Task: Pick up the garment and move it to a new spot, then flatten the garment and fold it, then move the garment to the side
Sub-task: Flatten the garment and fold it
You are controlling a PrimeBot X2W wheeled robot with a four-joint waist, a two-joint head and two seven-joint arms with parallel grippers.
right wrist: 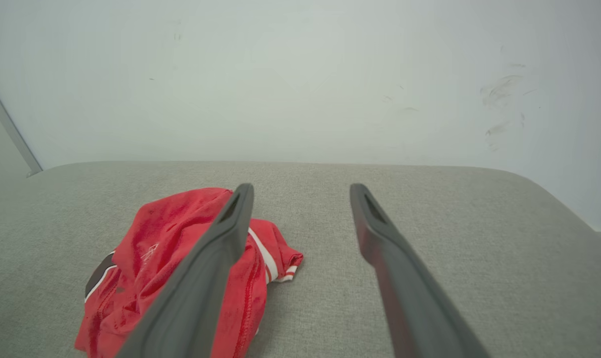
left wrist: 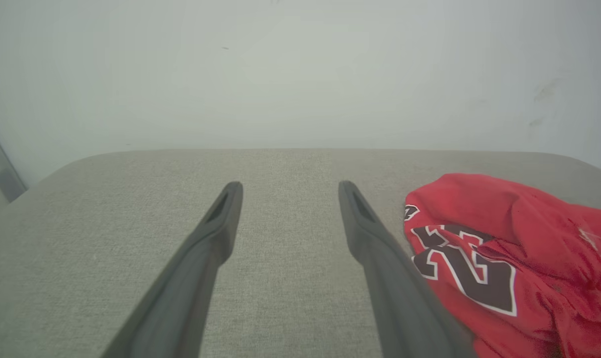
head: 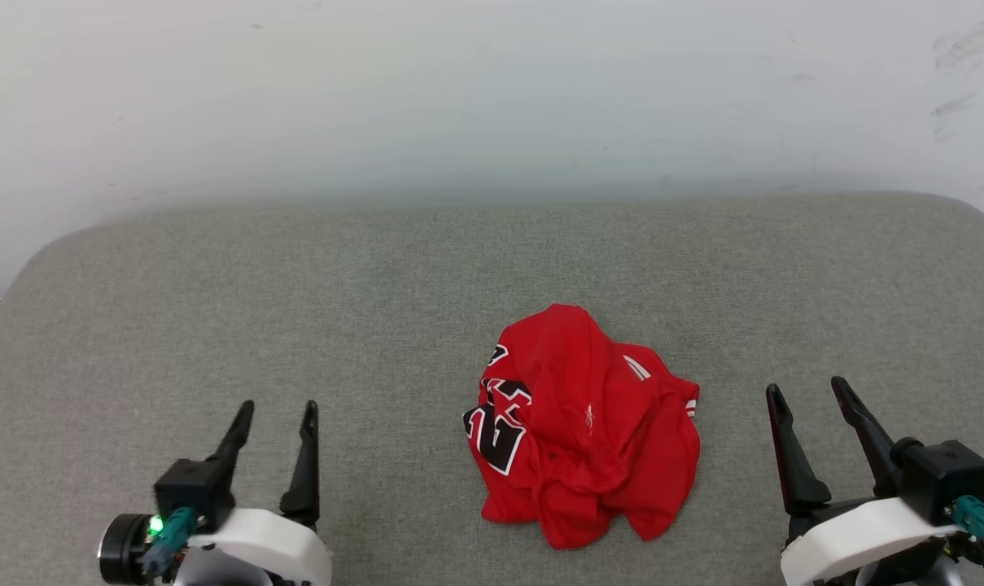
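garment point(head: 585, 423): crumpled heap on grey bench point(head: 296, 285), lower centre; white stripe possibly a sleeve seam | left end effector point(head: 279, 404): lower left, fingers apart | right end effector point(head: 805, 385): lower right, fingers apart

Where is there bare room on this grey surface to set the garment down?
Widest: the left half of the grey surface, between the left gripper, the garment and the wall. Next, the band behind the garment up to the wall. Tighter: the strip between the garment and the right gripper.
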